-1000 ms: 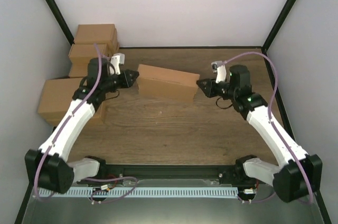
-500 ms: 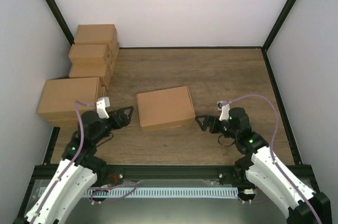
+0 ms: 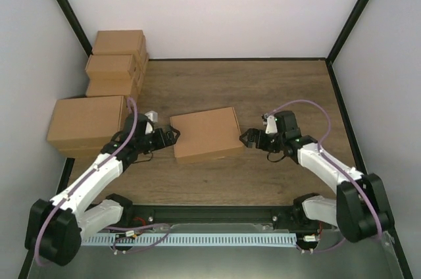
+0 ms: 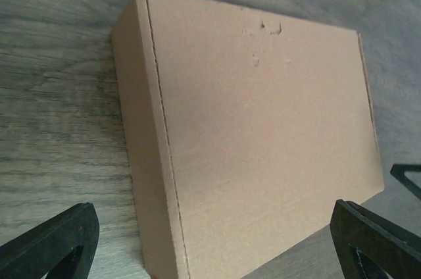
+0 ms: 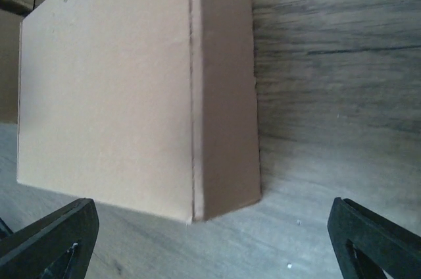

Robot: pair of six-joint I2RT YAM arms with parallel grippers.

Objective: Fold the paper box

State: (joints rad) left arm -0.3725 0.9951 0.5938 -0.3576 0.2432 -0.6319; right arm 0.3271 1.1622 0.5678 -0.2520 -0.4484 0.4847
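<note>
Paper box (image 3: 206, 135) lies closed and flat on the wooden table (image 3: 263, 88), directly between the two tools, one short side facing each. It sits just ahead of the left gripper (image 3: 173, 137) and the right gripper (image 3: 245, 139), both with fingers spread wide, neither closed on it.

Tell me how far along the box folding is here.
Folding looks done: the paper box lies closed and flat on the table. Nothing is in hand; the left gripper and right gripper flank it, open. Left, at most, perhaps moving it aside.
</note>
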